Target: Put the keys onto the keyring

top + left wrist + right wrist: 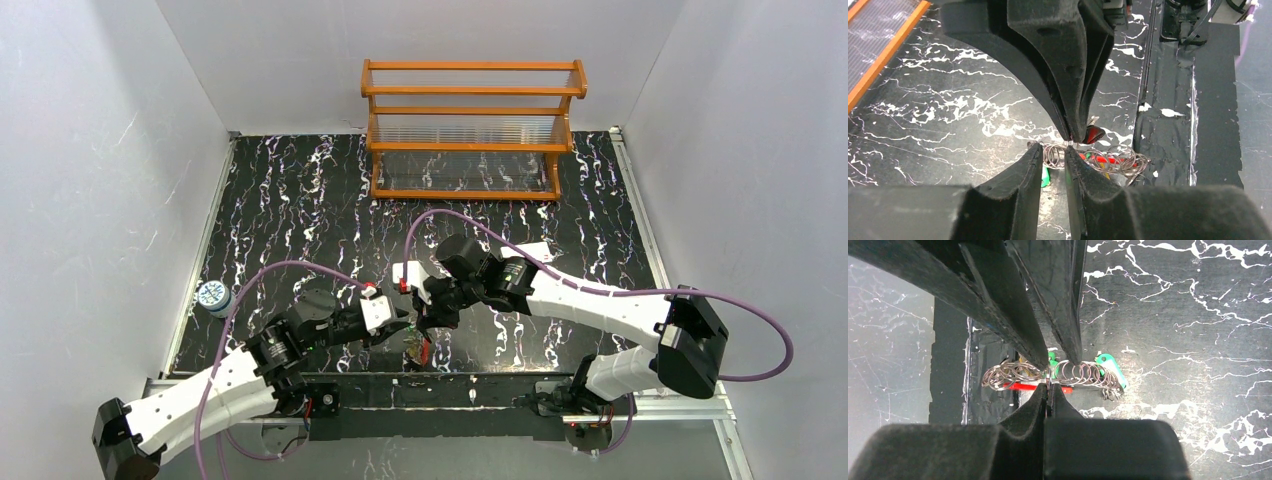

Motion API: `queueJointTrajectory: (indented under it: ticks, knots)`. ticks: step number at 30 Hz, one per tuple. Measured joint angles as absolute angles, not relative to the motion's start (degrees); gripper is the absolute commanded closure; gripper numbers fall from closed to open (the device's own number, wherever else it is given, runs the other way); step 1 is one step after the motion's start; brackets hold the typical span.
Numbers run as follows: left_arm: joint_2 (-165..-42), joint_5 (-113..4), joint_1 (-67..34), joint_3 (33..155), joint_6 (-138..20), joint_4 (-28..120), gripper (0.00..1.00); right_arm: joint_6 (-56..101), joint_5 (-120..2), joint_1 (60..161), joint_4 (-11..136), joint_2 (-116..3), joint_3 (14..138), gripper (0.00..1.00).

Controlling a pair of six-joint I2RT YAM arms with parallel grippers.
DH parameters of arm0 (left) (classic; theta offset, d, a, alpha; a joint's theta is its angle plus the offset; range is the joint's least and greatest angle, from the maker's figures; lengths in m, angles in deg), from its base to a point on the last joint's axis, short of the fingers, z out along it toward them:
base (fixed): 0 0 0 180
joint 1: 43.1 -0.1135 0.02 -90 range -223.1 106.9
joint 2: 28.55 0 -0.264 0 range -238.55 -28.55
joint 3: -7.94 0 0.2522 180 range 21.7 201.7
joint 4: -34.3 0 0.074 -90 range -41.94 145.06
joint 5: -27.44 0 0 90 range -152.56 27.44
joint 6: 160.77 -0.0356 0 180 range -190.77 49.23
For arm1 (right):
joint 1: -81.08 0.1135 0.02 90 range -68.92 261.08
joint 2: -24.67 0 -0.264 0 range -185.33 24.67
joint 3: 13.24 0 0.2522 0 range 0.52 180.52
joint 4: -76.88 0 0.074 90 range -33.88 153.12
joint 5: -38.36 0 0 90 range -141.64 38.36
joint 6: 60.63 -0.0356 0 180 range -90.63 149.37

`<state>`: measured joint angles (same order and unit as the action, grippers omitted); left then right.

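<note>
Keyring (1083, 374) runs crosswise to the near edge of the table (300, 200), one end reaching it, right gripper (1049, 388) clamping its chain, left gripper (1064, 154) narrowly parted.

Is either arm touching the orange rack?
No, the rack stands apart at the back; left arm and right arm meet at the keys near the front.

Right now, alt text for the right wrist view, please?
The right gripper, shut, pinches the keyring's metal chain over a black table. The left gripper, fingers parted, straddles the chain opposite; a green key shows beside it.
</note>
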<state>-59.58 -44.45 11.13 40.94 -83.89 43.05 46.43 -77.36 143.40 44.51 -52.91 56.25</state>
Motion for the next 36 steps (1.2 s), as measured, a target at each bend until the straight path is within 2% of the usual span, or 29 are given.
queueJointTrajectory:
  ticks: [11, 19, 27, 36]
  knots:
    - [-64.0, -42.4, 11.1, 40.9, -83.3, 41.1, 0.80, 46.3, -77.8, 143.3, 43.1, -52.9, 56.2, 0.99]
    - [-64.8, -42.0, 11.1, 40.9, -82.6, 40.4, 0.75, 46.1, -77.8, 143.3, 42.2, -52.9, 56.2, 0.99]
    - [-60.7, -42.1, 11.1, 40.9, -82.0, 39.7, 0.82, 46.1, -77.8, 143.3, 43.5, -52.9, 56.2, 0.99]
    - [-62.8, -41.6, 11.1, 40.9, -81.5, 39.5, 0.78, 46.1, -77.7, 143.3, 43.8, -52.9, 56.2, 0.99]
